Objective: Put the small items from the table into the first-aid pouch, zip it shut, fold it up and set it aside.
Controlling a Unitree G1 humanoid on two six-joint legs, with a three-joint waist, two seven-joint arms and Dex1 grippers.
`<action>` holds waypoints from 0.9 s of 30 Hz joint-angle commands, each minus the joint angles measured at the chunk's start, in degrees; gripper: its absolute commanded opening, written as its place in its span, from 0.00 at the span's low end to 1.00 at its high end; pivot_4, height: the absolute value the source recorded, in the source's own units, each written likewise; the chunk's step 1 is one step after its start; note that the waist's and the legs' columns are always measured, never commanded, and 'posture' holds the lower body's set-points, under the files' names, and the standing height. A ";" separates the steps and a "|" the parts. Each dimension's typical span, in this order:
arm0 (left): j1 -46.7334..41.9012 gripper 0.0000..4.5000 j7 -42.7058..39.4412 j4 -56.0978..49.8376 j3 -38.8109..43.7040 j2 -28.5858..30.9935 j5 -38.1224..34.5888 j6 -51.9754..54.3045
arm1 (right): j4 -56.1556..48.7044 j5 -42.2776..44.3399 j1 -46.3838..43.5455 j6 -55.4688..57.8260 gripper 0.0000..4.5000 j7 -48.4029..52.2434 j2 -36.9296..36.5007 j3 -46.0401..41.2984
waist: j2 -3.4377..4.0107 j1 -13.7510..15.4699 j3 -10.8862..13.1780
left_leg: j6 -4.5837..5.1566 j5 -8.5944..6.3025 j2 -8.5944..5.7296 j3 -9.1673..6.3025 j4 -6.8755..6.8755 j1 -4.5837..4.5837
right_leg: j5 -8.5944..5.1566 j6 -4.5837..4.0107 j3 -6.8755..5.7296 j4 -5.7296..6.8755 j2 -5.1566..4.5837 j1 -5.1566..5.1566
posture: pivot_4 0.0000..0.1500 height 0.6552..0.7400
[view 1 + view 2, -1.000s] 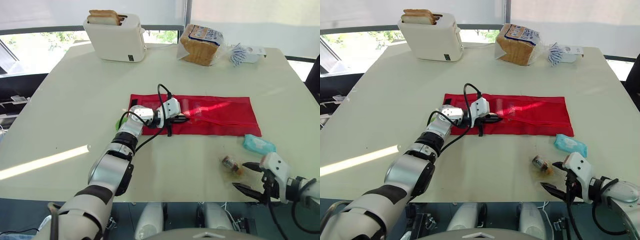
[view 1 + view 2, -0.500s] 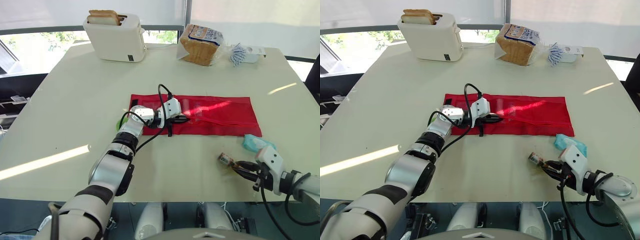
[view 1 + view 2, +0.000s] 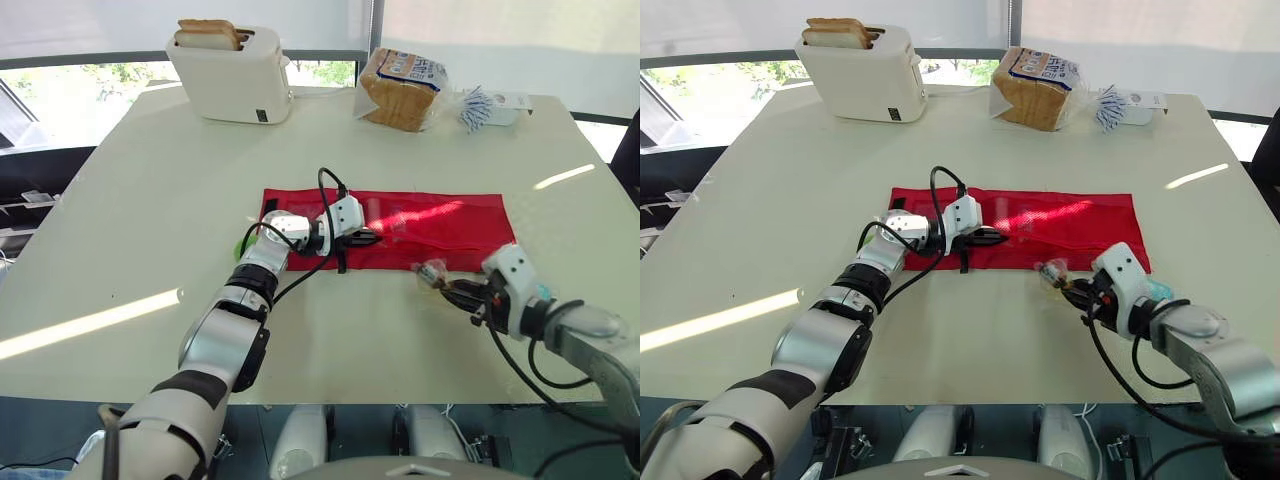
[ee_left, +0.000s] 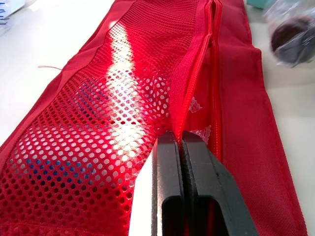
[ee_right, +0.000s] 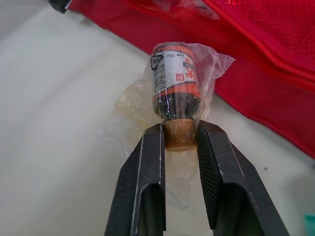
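**Two grips held near the zip**

The first-aid pouch (image 3: 440, 225) is pinched at its mesh by the closed left gripper (image 4: 182, 140). The bagged bottle (image 5: 174, 83) is clamped at its cap by the right gripper (image 5: 181, 132), beside the pouch's near edge. It could be dropped if the wrap slips. The cap hold is made plain by the right wrist view, not the eye views.

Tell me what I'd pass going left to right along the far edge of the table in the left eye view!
Toaster → bag of sliced bread → small blue-and-white packet.
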 commanded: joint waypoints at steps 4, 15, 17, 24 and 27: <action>0.52 0.00 -0.94 -4.20 0.51 -1.31 -1.48 1.17 | 2.81 -2.42 -7.74 4.93 0.08 -8.07 5.74 3.56 | 0.00 0.03 0.00 | -0.01 0.01 0.00 -0.02 0.00 -0.03 | 0.00 0.00 -0.01 0.01 0.00 -0.03 | 1.00 1.00; 3.19 0.00 -2.64 -8.05 -0.30 -1.12 -1.44 2.27 | 7.26 -1.30 -15.69 11.78 0.08 -22.98 24.99 -10.55 | 0.05 -0.13 -0.03 | -0.13 0.08 0.00 0.00 -0.02 -0.05 | 0.00 0.00 0.00 0.05 0.01 -0.08 | 1.00 1.00; 3.39 0.00 -2.73 -8.47 -0.52 -1.47 -1.39 2.40 | 8.24 -2.14 -16.92 11.19 0.08 -24.41 26.92 -10.22 | 0.06 -0.24 -0.03 | -0.13 0.08 0.00 0.00 -0.02 -0.04 | 0.00 -0.01 0.01 0.07 0.02 -0.08 | 1.00 1.00; 3.42 0.00 -3.36 -9.03 -0.77 -2.06 -1.47 2.48 | 15.79 -7.27 -19.18 2.88 0.08 -29.32 32.47 -7.29 | 0.07 -0.63 -0.03 | -0.13 0.08 -0.01 0.02 -0.04 -0.04 | 0.00 0.00 0.02 0.08 0.02 -0.11 | 1.00 1.00; 3.35 0.00 -3.42 -8.92 -0.75 -1.96 -1.36 2.44 | 16.73 -7.78 -19.16 1.72 0.08 -27.55 32.78 -3.56 | 0.07 -1.20 -0.03 | -0.17 0.10 -0.01 0.02 -0.05 -0.04 | 0.00 0.00 0.02 0.08 0.02 -0.10 | 1.00 1.00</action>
